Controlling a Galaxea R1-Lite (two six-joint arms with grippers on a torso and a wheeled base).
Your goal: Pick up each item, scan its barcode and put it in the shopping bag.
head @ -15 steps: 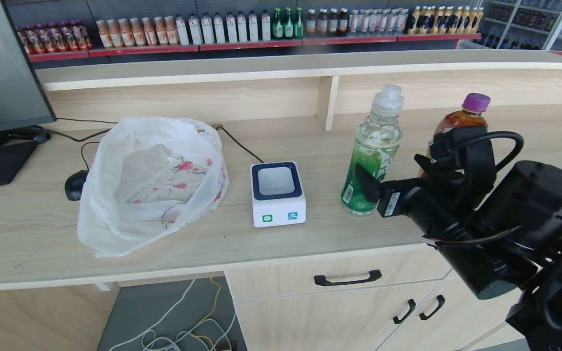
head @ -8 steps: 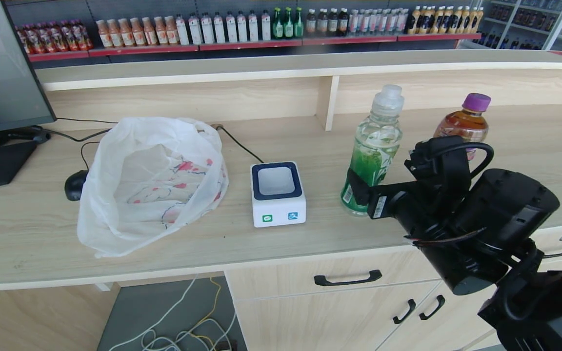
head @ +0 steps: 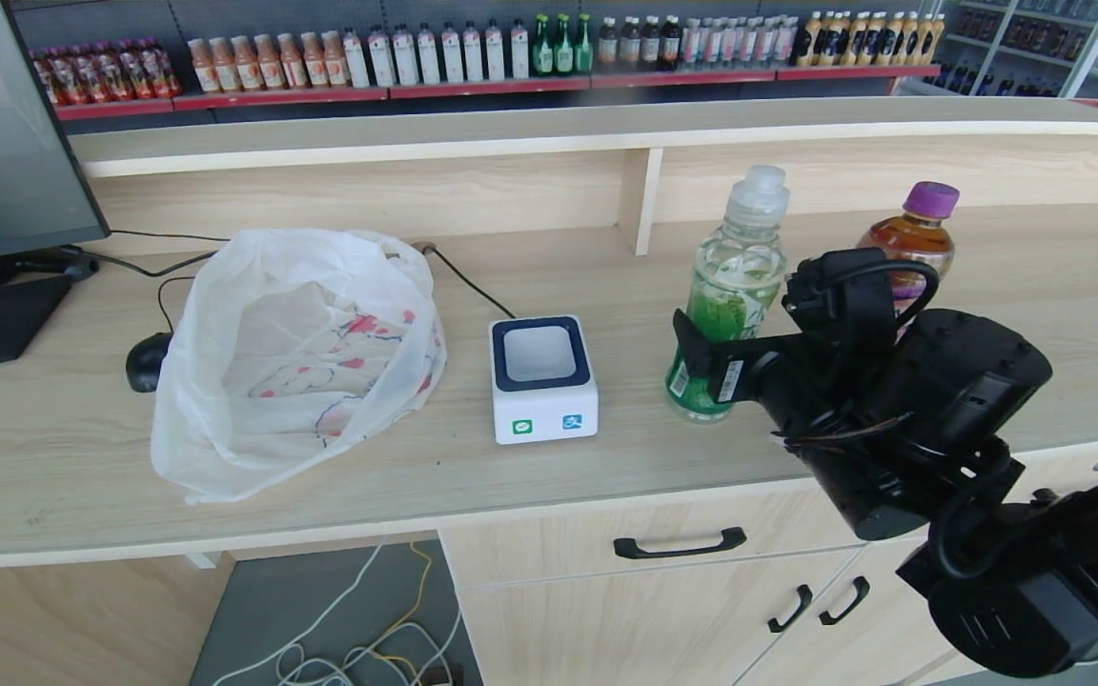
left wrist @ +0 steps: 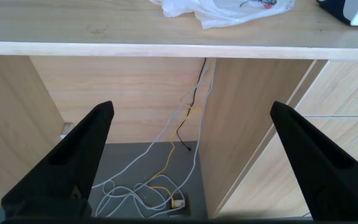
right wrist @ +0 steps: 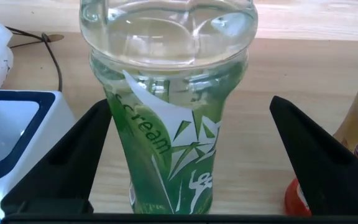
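1. Two fingers of your right tool stand spread wide and hold nothing. The green bottle stands upright on the worktop, in the gap between them and touching neither.
2. Centre the bottle as you advance, then close on the narrower labelled waist. The bulging clear shoulder would probably slip.
3. Squeeze gently, since the thin plastic likely gives and a hard push could tip it toward the brown bottle off to the right.
4. Your left tool is also wide open and empty, hanging low in front of the worktop edge.
5. Plan the lift toward the scanner, which sits between the green bottle and the shopping bag.
6. A white patch low on the label may be the barcode, but it is too small to confirm.
7. Your arm covers the brown bottle's lower half, and you cannot tell what the bag's folds hold.
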